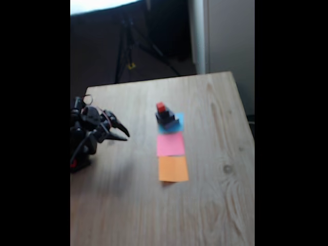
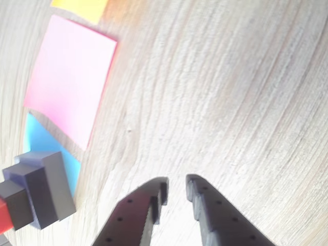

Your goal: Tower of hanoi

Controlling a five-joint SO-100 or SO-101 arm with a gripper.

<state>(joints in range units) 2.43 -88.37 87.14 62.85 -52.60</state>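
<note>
Fixed view: wooden table [image 1: 205, 205], pale grain, one dark knot toward the lower right. Three paper squares run in a column down the middle of the frame: blue paper square [image 1: 176, 123] at the top, pink paper square [image 1: 170, 144] below it, orange paper square [image 1: 173, 168] lowest.

The tower of hanoi [image 1: 165, 117] stands stacked on the blue square, just above centre frame. It reads as a dark stepped pile with the tiny red cube [image 1: 161, 107] on top. The picture is soft, so the separate dark tiers cannot be told apart here.

Wrist view: tower at the lower left edge [image 2: 38, 192], lying sideways in the frame. The steps are clearer: a wide grey slab [image 2: 60, 187] nearest the blue paper [image 2: 41, 141], darker, smaller blocks stepping leftward, a sliver of red [image 2: 4, 218] at the very edge. Pink square [image 2: 69, 77] in the upper left, a corner of orange [image 2: 82, 6] at the top edge.

Black arm folded low at the left edge of the fixed view, gripper [image 1: 123, 134] pointing right, well apart from the tower. In the wrist view the gripper [image 2: 177, 192] enters from the bottom centre, ridged fingertips [image 2: 197, 192] with a narrow gap between them, grasping nothing, over bare wood.

Behind the table, a tripod [image 1: 128, 51] in the upper left.
</note>
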